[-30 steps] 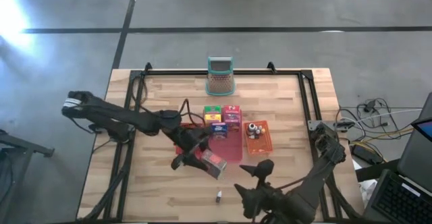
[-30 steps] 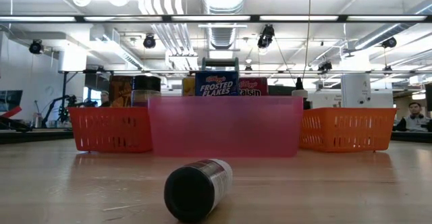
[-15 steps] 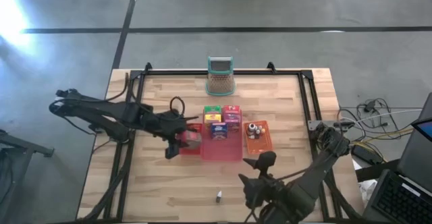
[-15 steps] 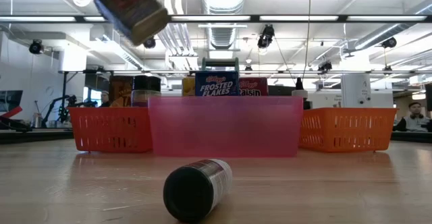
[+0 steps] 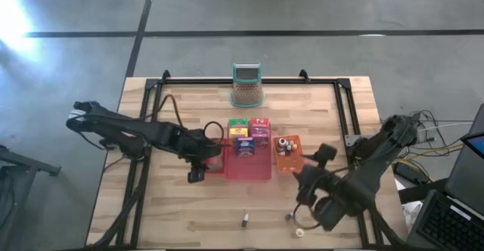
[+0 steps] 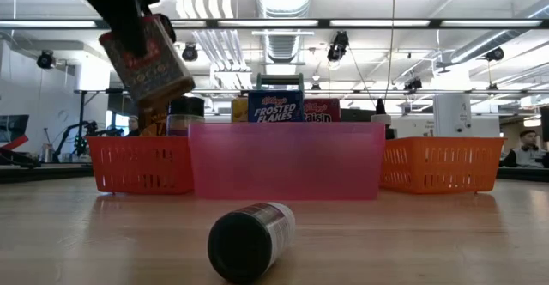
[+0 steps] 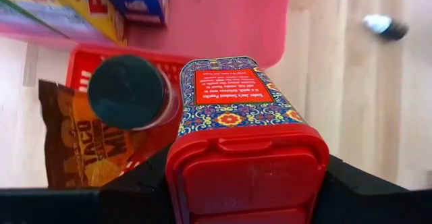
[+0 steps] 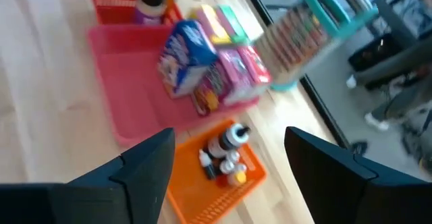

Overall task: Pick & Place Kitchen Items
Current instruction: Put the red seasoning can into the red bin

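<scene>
A light wooden table (image 5: 166, 206) with a black frame along its edges stands on a grey floor. The front part of the table has lots of open room.

On the left, the left claw (image 5: 203, 159) hangs over the red plastic tray (image 6: 137, 165). It is clamped on a small tin box with a red lid and a blue flower pattern (image 7: 239, 136). In the low view the box is up in the air, tilted, above the tray. In that tray stand a jar with a round black lid (image 7: 128, 92) and a brown paper packet (image 7: 64, 146).

Just beside it sits the big pink see-through tray (image 5: 253, 168). At its back end stand little cardboard boxes (image 5: 248, 132) in green, yellow, blue and pink. The front half of the pink tray is bare.

In front of the trays, on the wood, lies a small round bottle with a dark cap (image 6: 249, 238), on its side.

Next to the pink tray is the orange plastic tray with slits (image 5: 296, 162). It holds some tiny capped bottles (image 5: 284, 145).

At the far edge stands a brown mesh holder with a teal rim (image 5: 246, 85).

On the right, the right claw (image 5: 308, 217) is by the front right corner of the orange tray. Its fingers (image 8: 135, 173) are apart and hold nothing.
</scene>
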`<action>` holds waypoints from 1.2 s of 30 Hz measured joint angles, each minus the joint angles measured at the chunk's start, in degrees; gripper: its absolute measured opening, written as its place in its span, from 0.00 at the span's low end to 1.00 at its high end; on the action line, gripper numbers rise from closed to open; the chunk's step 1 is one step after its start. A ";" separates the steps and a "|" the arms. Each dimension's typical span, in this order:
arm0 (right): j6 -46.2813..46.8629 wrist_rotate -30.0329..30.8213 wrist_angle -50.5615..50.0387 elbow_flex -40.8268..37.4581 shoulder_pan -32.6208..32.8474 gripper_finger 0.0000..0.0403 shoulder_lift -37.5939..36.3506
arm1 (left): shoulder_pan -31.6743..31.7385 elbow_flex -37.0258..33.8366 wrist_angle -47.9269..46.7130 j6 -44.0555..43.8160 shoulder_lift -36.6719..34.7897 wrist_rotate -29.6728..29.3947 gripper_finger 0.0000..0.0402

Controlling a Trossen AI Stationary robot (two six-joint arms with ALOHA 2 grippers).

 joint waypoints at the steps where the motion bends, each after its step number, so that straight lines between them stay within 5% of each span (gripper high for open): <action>1: 1.55 -0.02 0.01 -2.40 0.08 0.67 -1.80 | 0.00 0.00 -0.34 0.02 0.31 -0.04 0.54; 17: 15.22 0.07 4.19 -29.48 0.18 0.57 -25.81 | 1.63 0.00 -1.54 6.30 2.38 -2.08 0.54; 36: 13.70 0.22 9.89 -36.53 0.18 0.63 -29.97 | 2.64 0.00 -2.60 10.05 12.75 -3.04 0.54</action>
